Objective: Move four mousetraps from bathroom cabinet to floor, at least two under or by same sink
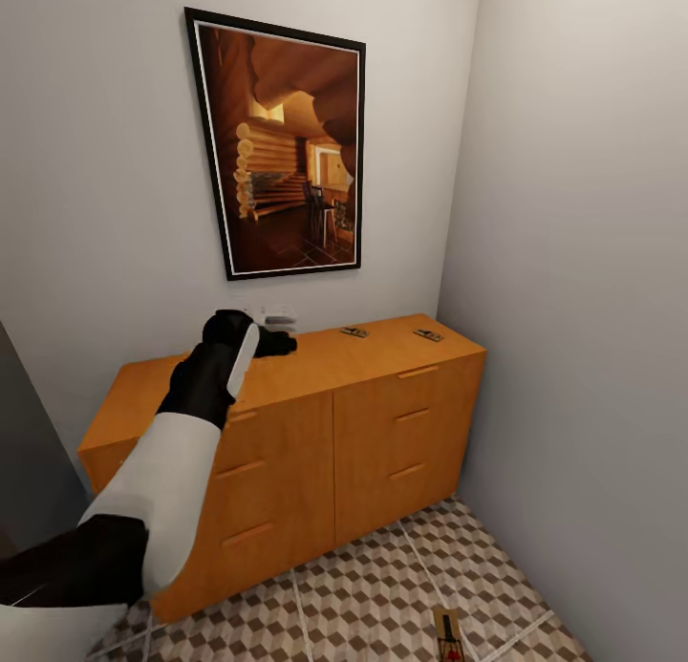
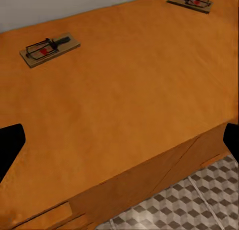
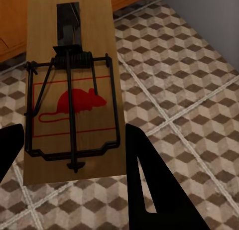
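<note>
A light, stiff, flat mousetrap point(image 3: 72, 90) is clamped by its long edges in the right gripper point(image 3: 74, 155) above the bathroom floor point(image 3: 189, 90), while the left gripper point(image 2: 119, 140) hovers spread over the cabinet point(image 2: 129, 105), where two traps point(image 2: 50, 48) wait farther right.

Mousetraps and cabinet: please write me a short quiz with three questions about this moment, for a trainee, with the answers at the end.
1. How many mousetraps lie on top of the cabinet?
2. True or false: the left jaws are shut on a mousetrap.
3. Where does the picture hang? A: on the wall above the cabinet. B: over a window. C: on a door.

Key
1. Two, both near the back edge.
2. False. They stand wide open over bare wood.
3. A.
</note>
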Available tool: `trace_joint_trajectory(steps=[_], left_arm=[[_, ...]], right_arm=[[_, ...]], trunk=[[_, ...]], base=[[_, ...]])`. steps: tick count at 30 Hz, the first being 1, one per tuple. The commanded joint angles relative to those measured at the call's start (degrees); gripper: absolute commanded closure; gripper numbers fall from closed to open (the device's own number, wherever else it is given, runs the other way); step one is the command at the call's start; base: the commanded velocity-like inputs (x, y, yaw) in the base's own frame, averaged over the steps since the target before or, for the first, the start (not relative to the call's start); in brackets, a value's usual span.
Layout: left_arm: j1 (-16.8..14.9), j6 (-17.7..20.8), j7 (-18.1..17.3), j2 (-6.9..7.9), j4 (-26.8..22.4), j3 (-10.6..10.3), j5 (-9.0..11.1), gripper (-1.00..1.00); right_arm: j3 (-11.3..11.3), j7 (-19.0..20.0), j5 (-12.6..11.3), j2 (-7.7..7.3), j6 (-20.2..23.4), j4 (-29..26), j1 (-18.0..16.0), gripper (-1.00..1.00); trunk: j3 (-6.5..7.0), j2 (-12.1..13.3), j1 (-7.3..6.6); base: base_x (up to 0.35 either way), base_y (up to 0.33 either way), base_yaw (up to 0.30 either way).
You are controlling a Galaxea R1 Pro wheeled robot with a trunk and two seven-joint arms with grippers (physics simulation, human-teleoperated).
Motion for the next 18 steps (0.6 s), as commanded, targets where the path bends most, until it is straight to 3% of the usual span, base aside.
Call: trace_joint_trajectory(steps=[1,4,6,9,13,16,18], left_arm=[[-1.19,0.21,0.35,0.01,0.60,-0.04,0.19,-1.00],[-6.25,0.21,0.74,0.04,4.11,0.91,0.19,-1.00],[-9.07,0.20,1.45,0.17,6.48,3.13,0.19,-1.00],[-10.40,0.25,1.79,0.61,8.22,4.77,0.19,-1.00],[-11.10,0.70,1.29,2.40,12.43,5.68,0.24,-1.00],[-11.26,0.86,-1.27,3.67,15.60,5.84,0.22,-1.00],[-11.31,0.89,-5.79,5.52,17.08,5.39,0.12,-1.00]], right_arm=[[-0.30,-0.31,0.27,0.02,-0.16,0.03,-0.04,1.00],[-0.30,-0.31,0.27,0.08,-0.15,0.03,-0.04,1.00],[-0.30,-0.31,0.27,0.11,-0.15,0.03,-0.04,1.00],[-0.30,-0.31,0.27,0.11,-0.15,0.03,-0.04,1.00],[-0.30,-0.31,0.27,0.06,-0.15,0.03,-0.04,1.00],[-0.30,-0.31,0.27,0.05,-0.15,0.03,-0.04,1.00],[-0.30,-0.31,0.27,0.06,-0.15,0.03,-0.04,1.00]], trunk=[[-0.07,-0.03,0.00],[-0.07,-0.03,0.00],[-0.07,-0.03,0.00],[-0.07,-0.03,0.00],[-0.07,-0.03,0.00],[-0.07,-0.03,0.00],[-0.07,-0.03,0.00]], base=[[0.000,0.000,0.000],[0.000,0.000,0.000],[0.000,0.000,0.000],[0.000,0.000,0.000],[0.000,0.000,0.000],[0.000,0.000,0.000],[0.000,0.000,0.000]])
